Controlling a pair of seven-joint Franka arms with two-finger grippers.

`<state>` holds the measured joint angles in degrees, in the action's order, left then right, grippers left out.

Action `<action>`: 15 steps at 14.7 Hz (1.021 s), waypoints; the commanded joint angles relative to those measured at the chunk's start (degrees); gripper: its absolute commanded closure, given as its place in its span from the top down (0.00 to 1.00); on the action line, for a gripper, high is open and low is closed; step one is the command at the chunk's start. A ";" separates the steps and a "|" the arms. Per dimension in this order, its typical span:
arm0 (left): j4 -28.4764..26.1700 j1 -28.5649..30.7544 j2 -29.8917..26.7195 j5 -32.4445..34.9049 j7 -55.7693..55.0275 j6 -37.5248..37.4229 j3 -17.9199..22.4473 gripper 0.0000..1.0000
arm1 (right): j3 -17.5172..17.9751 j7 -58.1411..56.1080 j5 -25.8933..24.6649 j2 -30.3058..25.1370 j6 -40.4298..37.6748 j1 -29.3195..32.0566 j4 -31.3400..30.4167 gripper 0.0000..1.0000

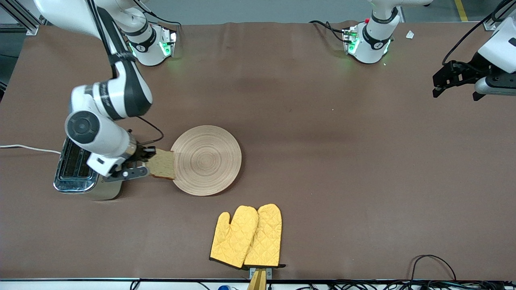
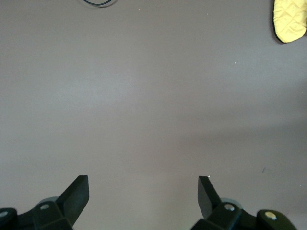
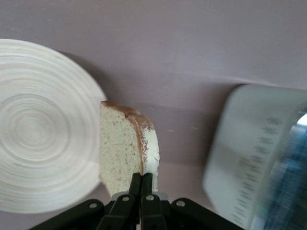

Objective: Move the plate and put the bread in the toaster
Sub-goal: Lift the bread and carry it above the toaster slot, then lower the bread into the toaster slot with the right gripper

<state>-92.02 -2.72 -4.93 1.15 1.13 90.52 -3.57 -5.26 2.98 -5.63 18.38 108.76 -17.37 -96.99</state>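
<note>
My right gripper (image 1: pixel 146 162) is shut on the bread (image 1: pixel 162 164), a pale brown slice with a darker crust, and holds it in the air between the toaster (image 1: pixel 76 171) and the plate (image 1: pixel 206 160). In the right wrist view the fingers (image 3: pixel 142 184) pinch the slice (image 3: pixel 122 148) on edge, with the plate (image 3: pixel 38 129) and the cream toaster (image 3: pixel 254 153) on either side. The round tan wooden plate lies flat near the table's middle. My left gripper (image 1: pixel 451 80) waits open and empty over the table at the left arm's end; its fingertips (image 2: pixel 76 194) show over bare cloth.
A pair of yellow oven mitts (image 1: pixel 246 237) lies nearer to the front camera than the plate, and shows in the left wrist view (image 2: pixel 290 19). The toaster's white cord (image 1: pixel 28 148) runs off the right arm's end. Brown cloth (image 1: pixel 342 161) covers the table.
</note>
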 commanded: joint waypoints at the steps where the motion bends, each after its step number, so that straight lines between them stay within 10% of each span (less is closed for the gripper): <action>1: -0.09 0.79 0.10 -0.97 1.16 0.62 0.23 1.00 | -0.62 3.43 -5.17 0.08 -7.66 0.32 6.26 0.00; 15: 1.41 0.61 0.72 -0.80 1.69 0.36 0.15 1.00 | -4.15 5.19 -28.47 -5.02 -18.15 2.16 6.20 0.00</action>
<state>-91.56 -2.15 -4.56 1.10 1.49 90.97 -3.55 -10.03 6.92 -31.50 15.14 89.93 -16.47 -87.95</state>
